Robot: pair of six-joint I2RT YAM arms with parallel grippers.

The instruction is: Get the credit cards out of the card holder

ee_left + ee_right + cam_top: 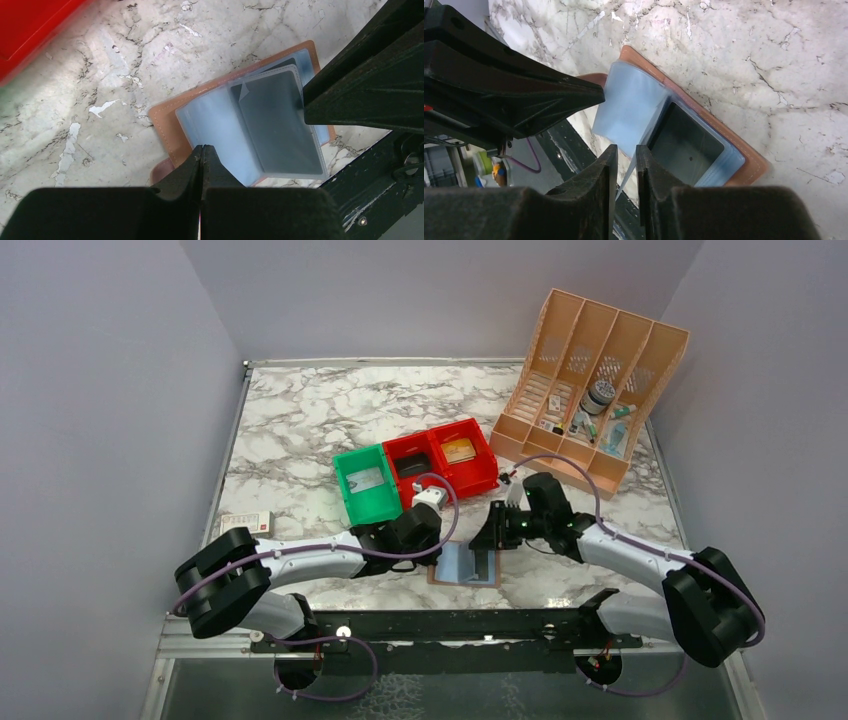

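Left gripper (432, 556), from above: reaches in low from the left to the card holder (455, 570), spread open flat on the marble table (300, 420) near the front edge, between the two arms. Right gripper (488, 540): meets it from the other side, apparently to split the work, one steadying and one peeling. Behind, a yellowish flat piece (459, 451) in the red bin (478, 478), perhaps a card already out; too small to tell. From the left wrist: shows the fingers (192, 165) pressed fully together with no gap, tips down on the near edge of a pale clear pocket leaf (215, 125), seemingly to pin the holder steady; no telling of any plastic nipped between them. Shows also a dark grey card (280, 125) inside the next pocket, not yet drawn. From the right wrist: shows jaws parted by a narrow slit, a thin lifted leaf edge standing in it, not visibly clamped; likely there to raise the leaf and bare the pocket mouth over the grey card.
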